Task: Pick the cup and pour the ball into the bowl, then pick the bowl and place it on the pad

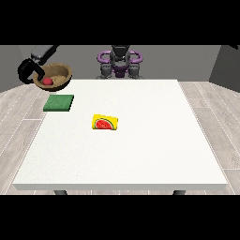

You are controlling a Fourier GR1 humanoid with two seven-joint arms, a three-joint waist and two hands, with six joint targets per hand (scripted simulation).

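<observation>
Hand at the view's left (pixel 27 70): black, its fingers curled round the left rim of the bowl, holding it in the air beyond the worktop's far-left corner.

Bowl (pixel 57 76): round, brown, wood-like, tilted a little towards the camera, above and just left of the pad.

Ball (pixel 47 81): small, red, round, lying inside the bowl.

Pad (pixel 59 103): flat green square, matte, on the worktop near its left edge, below the bowl.

Cup (pixel 105 123): yellow, rectangular, watermelon slice printed on its face, lying right of the pad and nearer the camera.

Worktop (pixel 154 140): large, white, smooth, rectangular.

Robot torso (pixel 120 63): grey and purple, behind the far edge, well right of the pad.
</observation>
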